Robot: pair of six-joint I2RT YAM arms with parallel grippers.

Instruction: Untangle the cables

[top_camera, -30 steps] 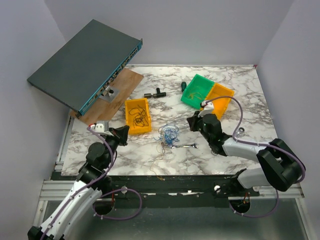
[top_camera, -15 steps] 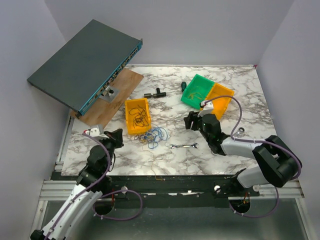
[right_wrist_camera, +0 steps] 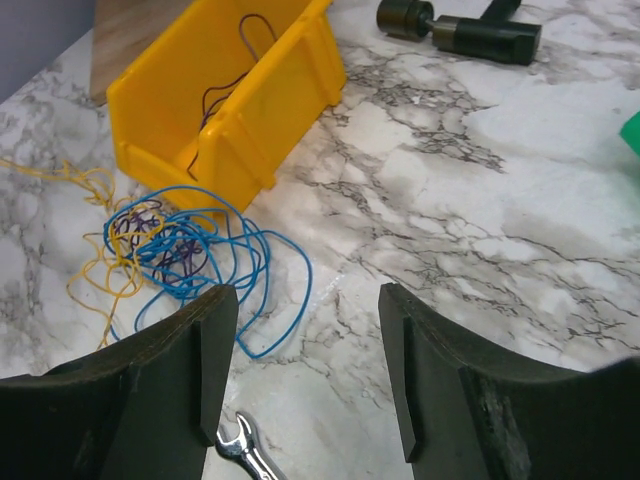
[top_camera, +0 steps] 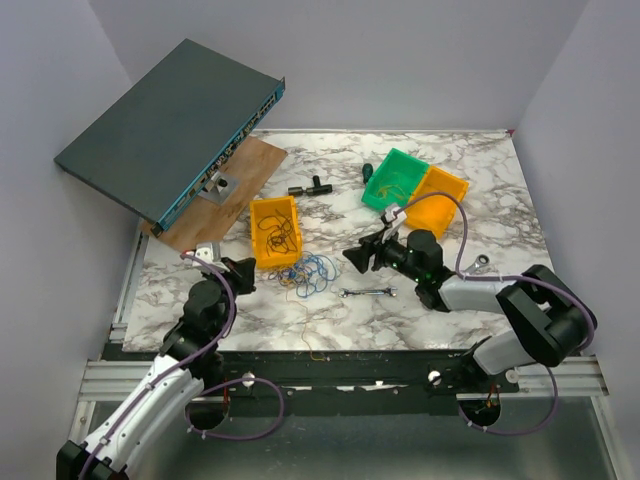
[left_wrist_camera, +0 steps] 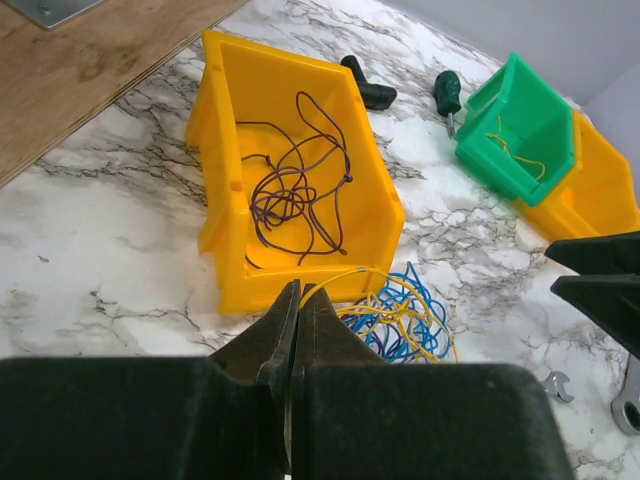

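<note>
The cables (top_camera: 308, 272) are a loose bunch of thin blue, yellow and purple loops on the marble, just in front of the yellow bin (top_camera: 275, 232). My left gripper (top_camera: 243, 272) sits left of the bunch. In the left wrist view my left gripper (left_wrist_camera: 298, 292) is shut on a yellow strand that arcs back into the cables (left_wrist_camera: 402, 320). My right gripper (top_camera: 356, 258) is to the right of the bunch, facing it. Its jaws stand open in the right wrist view (right_wrist_camera: 305, 295), with bare marble between them and the cables (right_wrist_camera: 190, 250) just ahead to the left.
A silver wrench (top_camera: 368, 292) lies right of the bunch, under my right gripper. The yellow bin (left_wrist_camera: 290, 180) holds dark purple wire. A green bin (top_camera: 392, 180) and an orange bin (top_camera: 438, 205) stand behind, with black parts (top_camera: 310, 187) and a tilted network switch (top_camera: 170, 125) on a wooden board (top_camera: 240, 180).
The bunch has slid left to the front of the yellow bin. My right gripper has opened and swung left to face it. My left gripper stays shut.
</note>
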